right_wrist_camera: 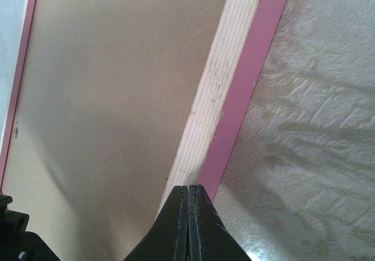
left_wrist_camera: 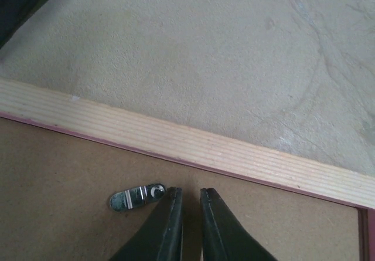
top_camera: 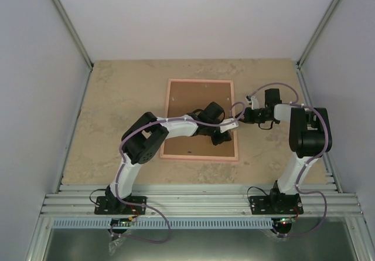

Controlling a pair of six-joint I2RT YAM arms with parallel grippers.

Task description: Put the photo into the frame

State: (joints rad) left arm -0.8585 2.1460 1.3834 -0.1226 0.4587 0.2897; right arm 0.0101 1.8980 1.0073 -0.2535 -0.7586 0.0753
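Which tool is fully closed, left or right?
The right tool, tips pressed together at the wooden edge of the thin pink rectangular picture frame. The left tool shows a narrow gap, beside a silver metal clip on the brown backing board.

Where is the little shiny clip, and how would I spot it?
Find the pink frame lying on the table. On its brown back board, just beside the left gripper, lies the clip: a small silver metal tab against plain brown.

Soft, even light. Right wrist cam: streaky shadows on table (right_wrist_camera: pixel 304 143), dim patch on board (right_wrist_camera: pixel 105 126) nr bottom.
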